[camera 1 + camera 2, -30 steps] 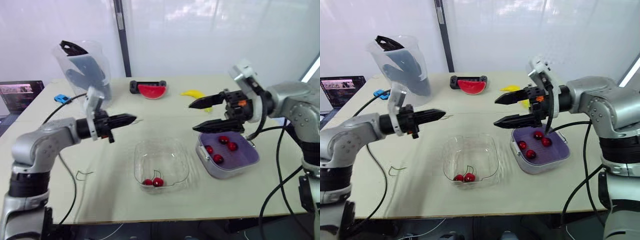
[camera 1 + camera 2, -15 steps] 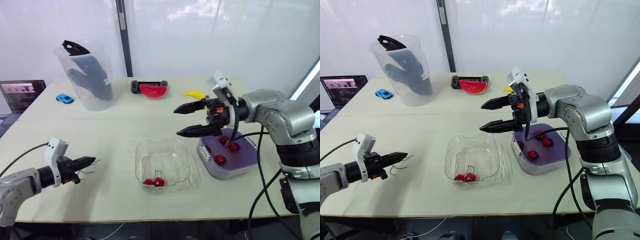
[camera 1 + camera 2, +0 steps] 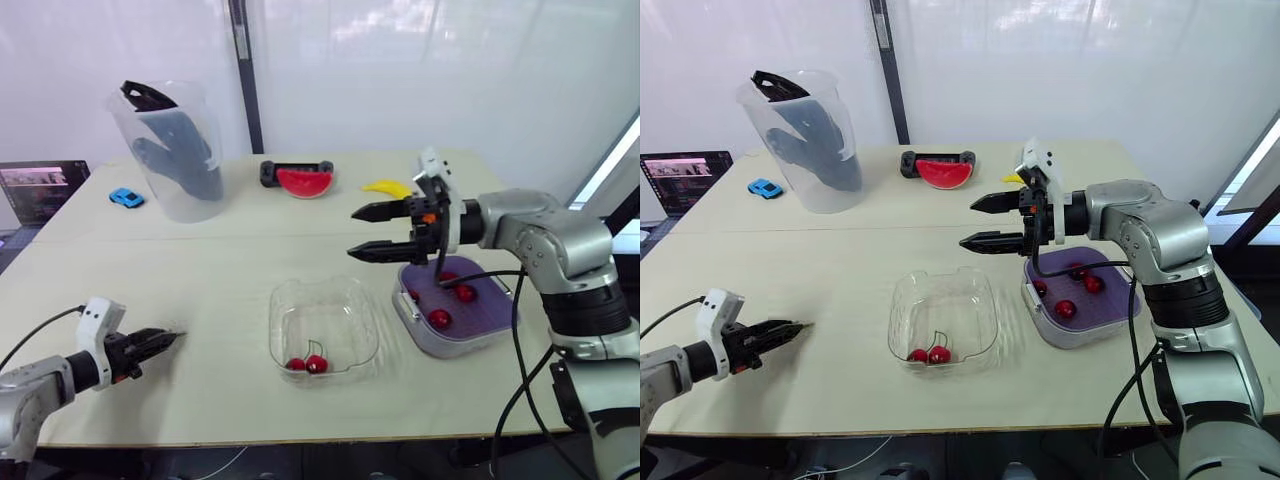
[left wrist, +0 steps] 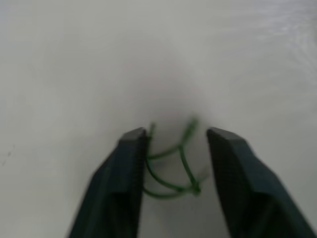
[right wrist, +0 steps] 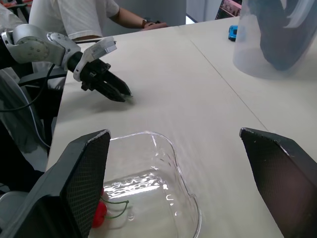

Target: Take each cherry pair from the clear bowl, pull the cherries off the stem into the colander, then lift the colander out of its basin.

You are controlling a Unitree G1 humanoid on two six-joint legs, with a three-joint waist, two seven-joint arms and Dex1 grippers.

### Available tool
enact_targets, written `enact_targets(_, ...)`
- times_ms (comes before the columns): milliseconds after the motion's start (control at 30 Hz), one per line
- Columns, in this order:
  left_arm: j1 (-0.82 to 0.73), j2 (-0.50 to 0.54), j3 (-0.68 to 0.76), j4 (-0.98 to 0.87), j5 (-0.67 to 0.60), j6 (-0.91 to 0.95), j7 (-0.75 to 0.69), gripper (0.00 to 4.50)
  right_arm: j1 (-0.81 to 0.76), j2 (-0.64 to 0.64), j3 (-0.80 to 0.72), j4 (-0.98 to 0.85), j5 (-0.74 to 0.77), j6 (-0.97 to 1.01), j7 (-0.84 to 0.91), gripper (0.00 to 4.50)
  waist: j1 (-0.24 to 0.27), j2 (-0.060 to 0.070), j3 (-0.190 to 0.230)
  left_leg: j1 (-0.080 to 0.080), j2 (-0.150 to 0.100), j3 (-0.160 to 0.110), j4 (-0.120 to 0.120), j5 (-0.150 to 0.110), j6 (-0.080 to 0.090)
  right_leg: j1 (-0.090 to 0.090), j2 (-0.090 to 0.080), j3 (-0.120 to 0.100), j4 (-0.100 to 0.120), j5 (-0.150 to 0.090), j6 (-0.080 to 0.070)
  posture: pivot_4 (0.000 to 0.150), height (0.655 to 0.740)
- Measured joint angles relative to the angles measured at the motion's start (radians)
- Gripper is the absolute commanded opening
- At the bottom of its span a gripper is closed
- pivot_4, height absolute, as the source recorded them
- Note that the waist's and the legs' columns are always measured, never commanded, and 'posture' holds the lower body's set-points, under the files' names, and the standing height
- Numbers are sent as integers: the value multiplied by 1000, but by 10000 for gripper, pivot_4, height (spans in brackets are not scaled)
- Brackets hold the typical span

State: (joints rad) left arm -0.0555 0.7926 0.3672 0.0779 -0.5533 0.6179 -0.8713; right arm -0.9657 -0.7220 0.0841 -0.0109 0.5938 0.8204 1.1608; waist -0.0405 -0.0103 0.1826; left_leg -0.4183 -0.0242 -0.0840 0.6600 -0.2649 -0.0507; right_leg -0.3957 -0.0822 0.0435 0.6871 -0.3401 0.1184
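Right gripper [image 3: 351, 232], black fingers spread wide, hovers in mid-air. Below it and nearer the robot, one red cherry pair [image 3: 307, 364] lies in the clear plastic bowl [image 3: 325, 305] — fruit side by side, long axis running left to right, stems arching away from the robot. Beneath its wrist, the purple colander [image 3: 497, 318] holds four cherries [image 3: 438, 318]. Left gripper [image 4: 176, 134], fingers slightly parted, straddles bare green stems [image 4: 173, 171]. One pair and the lift are yet to do.

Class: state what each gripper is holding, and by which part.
Nothing is held. The right gripper is open and empty; the green stems lie loose on the table inside the open left gripper.
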Motion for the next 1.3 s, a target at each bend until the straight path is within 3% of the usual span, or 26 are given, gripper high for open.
enact_targets(67, -24, 8, 1, 25, -1, -5, -16, 44742, 1, 7, -19, 0, 8, 4, -6, 45000, -1, 0, 0, 0, 0, 0, 0, 0, 0, 0, 0, 0, 0, 0, 0, 1500, 7400)
enact_targets(367, -216, 142, 72, 43, -72, 18, -123, 44742, 16, -32, -28, -49, 41, 63, 17, 45000, -2, 0, 0, 0, -1, 1, -1, 0, 0, 0, -1, 0, 0, 0, 0, 1500, 7400)
enact_targets(467, -265, 160, 30, 21, -89, 37, -171, 44742, 21, -55, -24, -91, 38, 85, 10, 45000, -2, 0, 0, 0, 0, 0, 0, 0, 0, 0, 1, 0, 0, 0, 0, 1500, 7400)
enact_targets(700, -262, 356, -141, -182, -15, -69, -421, 44742, 104, -144, 45, -349, 41, 172, -13, 45000, -6, 1, 1, 0, 0, 2, -2, 0, 0, -1, 1, 1, 0, 0, 0, 1500, 7400)
enact_targets(900, -346, 302, -196, -291, -48, -32, -400, 44742, 76, -141, 73, -458, 40, 248, -105, 45000, -2, 0, 1, -1, 0, 1, 0, 0, 0, 0, 1, 0, 0, 0, 0, 1500, 7400)
enact_targets(1133, -339, 236, -196, -323, -66, -10, -347, 44742, -155, -8, 269, -362, 65, 671, -221, 45000, -10, 0, 1, -1, 2, 0, -2, 0, 0, -2, 4, 0, 1, 0, -1, 1500, 7400)
enact_targets(1300, -268, 216, -164, -360, -85, 1, -316, 44742, -182, 91, 366, -306, 112, 786, -289, 45000, -5, 0, 1, -1, 1, 0, -1, 0, 0, -2, 2, 0, 1, 0, -1, 1500, 7400)
